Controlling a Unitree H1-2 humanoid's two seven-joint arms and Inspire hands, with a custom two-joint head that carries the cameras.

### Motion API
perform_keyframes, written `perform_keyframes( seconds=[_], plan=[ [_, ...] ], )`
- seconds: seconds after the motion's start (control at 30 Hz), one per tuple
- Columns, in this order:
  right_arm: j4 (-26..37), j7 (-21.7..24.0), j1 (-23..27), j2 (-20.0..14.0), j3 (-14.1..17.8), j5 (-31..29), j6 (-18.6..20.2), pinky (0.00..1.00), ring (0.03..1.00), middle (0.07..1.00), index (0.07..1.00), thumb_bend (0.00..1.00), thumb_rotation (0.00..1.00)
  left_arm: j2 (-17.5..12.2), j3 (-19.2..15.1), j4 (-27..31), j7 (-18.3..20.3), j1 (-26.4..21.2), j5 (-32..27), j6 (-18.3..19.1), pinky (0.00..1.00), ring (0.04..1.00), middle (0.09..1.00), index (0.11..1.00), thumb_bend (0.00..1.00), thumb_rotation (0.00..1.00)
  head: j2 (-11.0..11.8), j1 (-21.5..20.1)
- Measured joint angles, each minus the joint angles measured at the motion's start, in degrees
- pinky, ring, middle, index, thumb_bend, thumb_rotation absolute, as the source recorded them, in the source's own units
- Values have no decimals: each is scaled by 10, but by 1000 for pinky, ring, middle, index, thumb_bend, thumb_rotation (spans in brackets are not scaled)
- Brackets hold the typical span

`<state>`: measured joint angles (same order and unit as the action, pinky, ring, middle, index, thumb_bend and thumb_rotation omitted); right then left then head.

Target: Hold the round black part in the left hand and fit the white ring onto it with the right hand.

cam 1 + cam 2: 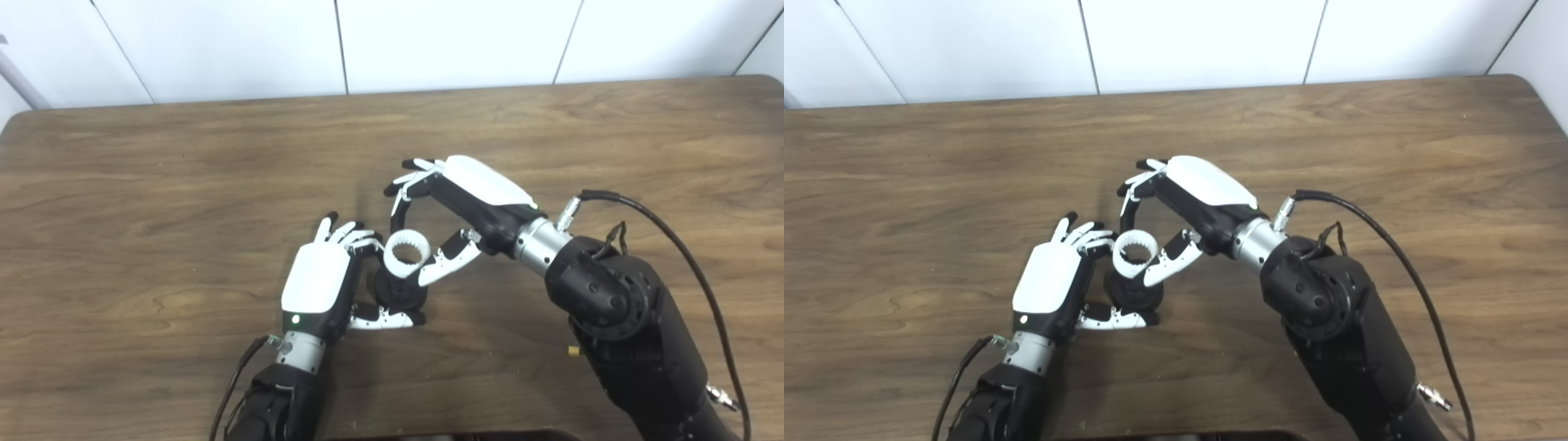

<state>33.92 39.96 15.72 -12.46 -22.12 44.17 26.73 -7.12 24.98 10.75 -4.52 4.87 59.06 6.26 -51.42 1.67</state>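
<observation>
The round black part [401,297] stands on the wooden table [153,184] near the middle. My left hand [315,278] is shut on it, fingers curled behind it and thumb across its front. The white ring [392,260], toothed inside, is held by my right hand just above the black part, tilted slightly. My right hand [471,190] reaches in from the right, its thumb against the ring's right side and one finger coming down to the far rim, the other fingers spread above. The same shows in the right eye view, with the ring [1123,260] between both hands.
A black cable [674,245] loops off my right forearm over the table's right side. A dark edge [453,436] shows at the bottom of the picture. The table's far edge meets a white panelled wall [429,43].
</observation>
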Motion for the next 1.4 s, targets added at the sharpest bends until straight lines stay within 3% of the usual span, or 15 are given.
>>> perform_keyframes(
  seconds=[0.53,1.4],
  plan=[
    [-10,0,-11,-8,-18,11,-10,1000,979,820,482,525,134,1,0,0,-1,0,0,1,1000,874,760,484,525,59,-1,-1],
    [-47,-26,-15,3,-17,16,-26,1000,971,827,483,524,134,1,1,-1,-1,-1,0,0,1000,868,758,484,524,57,3,-4]
  ],
)
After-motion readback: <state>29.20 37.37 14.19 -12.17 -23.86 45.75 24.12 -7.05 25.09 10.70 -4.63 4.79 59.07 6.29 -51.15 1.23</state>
